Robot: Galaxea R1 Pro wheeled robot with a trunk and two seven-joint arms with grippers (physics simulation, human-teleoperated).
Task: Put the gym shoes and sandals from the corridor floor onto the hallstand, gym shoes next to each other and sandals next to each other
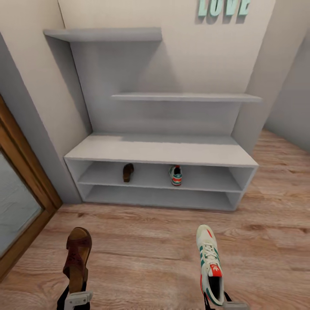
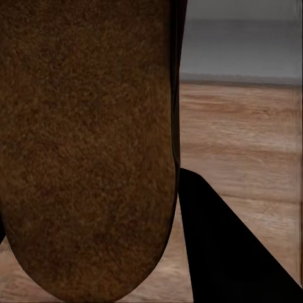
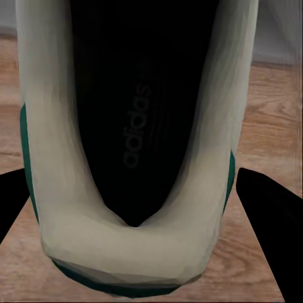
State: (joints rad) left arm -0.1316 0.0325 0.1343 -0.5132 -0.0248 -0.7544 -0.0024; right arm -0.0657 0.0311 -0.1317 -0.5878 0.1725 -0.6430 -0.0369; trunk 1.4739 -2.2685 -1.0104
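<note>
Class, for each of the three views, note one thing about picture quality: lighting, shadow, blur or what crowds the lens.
Head view: soft even light, the hallstand shelves cast grey shadows on its back panel. Left wrist view: the sandal sits so close that it is a blurry brown mass. Right wrist view: the gym shoe looms, its opening black inside, floor soft.

— What do we see around us?
— Pale cream walls [image 1: 206, 51], teal "LOVE" letters [image 1: 224, 6] far up.
— And on our left?
— A wood-framed glass panel [image 1: 17, 202], near us.
</note>
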